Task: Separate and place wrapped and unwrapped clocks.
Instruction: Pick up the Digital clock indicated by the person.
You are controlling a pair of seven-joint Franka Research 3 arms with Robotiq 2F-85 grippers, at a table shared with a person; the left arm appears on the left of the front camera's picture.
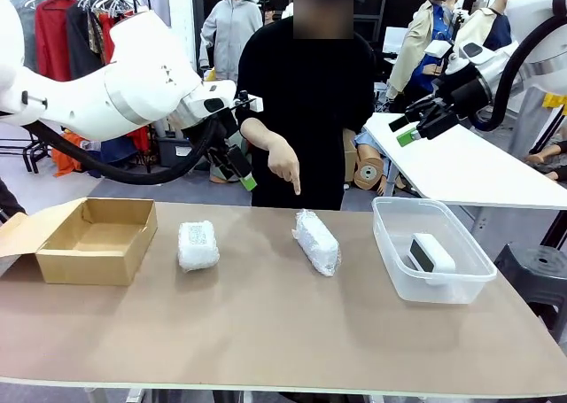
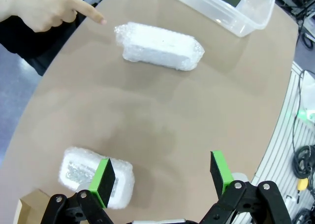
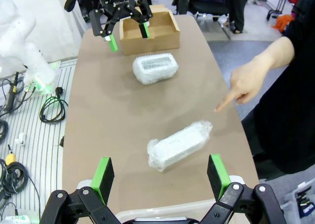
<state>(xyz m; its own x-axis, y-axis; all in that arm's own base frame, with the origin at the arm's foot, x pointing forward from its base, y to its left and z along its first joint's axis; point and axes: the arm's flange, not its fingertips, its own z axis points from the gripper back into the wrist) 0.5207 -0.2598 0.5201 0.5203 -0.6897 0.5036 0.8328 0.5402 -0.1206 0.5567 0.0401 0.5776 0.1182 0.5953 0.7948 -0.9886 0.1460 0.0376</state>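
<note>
Table (image 1: 266, 332), broad and brown, carries everything. Behind its far edge stands a person (image 1: 306, 93) in black. One hand (image 1: 285, 162) is lowered, its index finger pointing down near the far end of the longer wrapped clock (image 1: 316, 241) without touching it.

An open cardboard box (image 1: 89, 266) sits at the table's left end, and a clear plastic bin (image 1: 443, 290) sits at the right end. The left pincer (image 1: 241, 174) hangs in the air over the far left part of the table, jaws spread wide and holding nothing. The right pincer (image 1: 401, 128) is raised high at the far right, also wide and empty.

Between box and bin lie the two bundles, well apart from each other. The squarer wrapped clock (image 1: 198, 244) lies near the box, and the longer wrapped clock lies at the middle, at a slant. The bare clock (image 1: 430, 254), white with a dark screen, rests inside the bin.
</note>
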